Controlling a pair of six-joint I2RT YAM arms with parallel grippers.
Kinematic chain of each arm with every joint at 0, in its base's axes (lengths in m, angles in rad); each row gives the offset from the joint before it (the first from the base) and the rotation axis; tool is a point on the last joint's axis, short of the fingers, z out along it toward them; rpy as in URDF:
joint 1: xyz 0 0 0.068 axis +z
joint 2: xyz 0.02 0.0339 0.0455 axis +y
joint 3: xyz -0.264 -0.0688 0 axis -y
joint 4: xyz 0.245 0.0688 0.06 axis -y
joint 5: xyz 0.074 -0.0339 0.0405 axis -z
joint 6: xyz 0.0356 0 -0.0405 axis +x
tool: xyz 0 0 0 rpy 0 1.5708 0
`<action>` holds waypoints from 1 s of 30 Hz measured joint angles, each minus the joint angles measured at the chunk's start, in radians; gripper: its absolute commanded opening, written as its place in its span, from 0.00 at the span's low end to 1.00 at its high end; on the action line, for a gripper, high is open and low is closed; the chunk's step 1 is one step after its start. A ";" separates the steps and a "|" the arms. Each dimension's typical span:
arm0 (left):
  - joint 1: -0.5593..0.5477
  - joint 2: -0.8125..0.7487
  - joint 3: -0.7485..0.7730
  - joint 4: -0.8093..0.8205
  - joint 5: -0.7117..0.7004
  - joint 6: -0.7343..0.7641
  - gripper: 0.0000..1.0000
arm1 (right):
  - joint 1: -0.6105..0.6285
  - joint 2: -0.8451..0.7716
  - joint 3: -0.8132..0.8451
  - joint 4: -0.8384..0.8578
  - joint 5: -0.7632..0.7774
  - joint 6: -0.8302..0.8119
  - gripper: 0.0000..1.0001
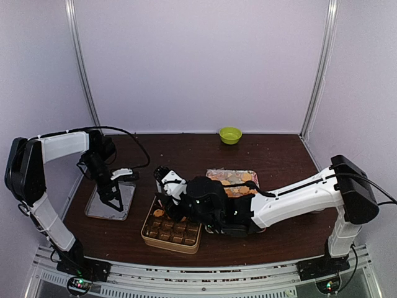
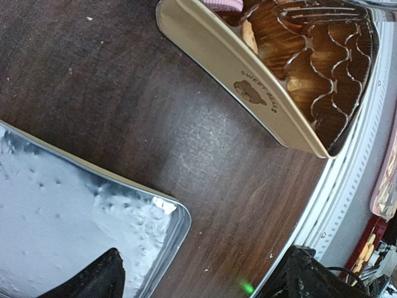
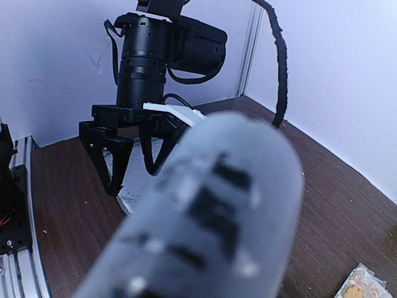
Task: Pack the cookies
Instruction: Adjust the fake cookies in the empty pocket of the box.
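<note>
The left pincer (image 1: 113, 197) is held wide open and empty above the silver lid (image 1: 97, 210), near the table's (image 1: 279, 155) left edge. How far the right pincer (image 1: 164, 186) is open cannot be told; it is poised over the tin's (image 1: 162, 244) far-left corner. The cookies (image 1: 234, 181) are heaped just right of the tin, with bare table left beyond.

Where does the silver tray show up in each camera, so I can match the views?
Top external: silver tray on the table's left side, left of the tin.
Left wrist: tray fills the lower left corner.
Right wrist: tray is only a sliver at centre left.
Shared landmark: the open left gripper hanging over the tray, seen in all three views.
</note>
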 measured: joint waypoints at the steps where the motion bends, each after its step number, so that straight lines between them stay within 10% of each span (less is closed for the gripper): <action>1: 0.000 0.000 0.001 0.001 0.000 0.000 0.94 | 0.000 0.000 0.003 -0.007 -0.001 0.000 0.30; 30: 0.000 0.000 0.019 0.000 -0.003 0.000 0.94 | 0.009 0.033 0.065 -0.031 0.048 -0.027 0.13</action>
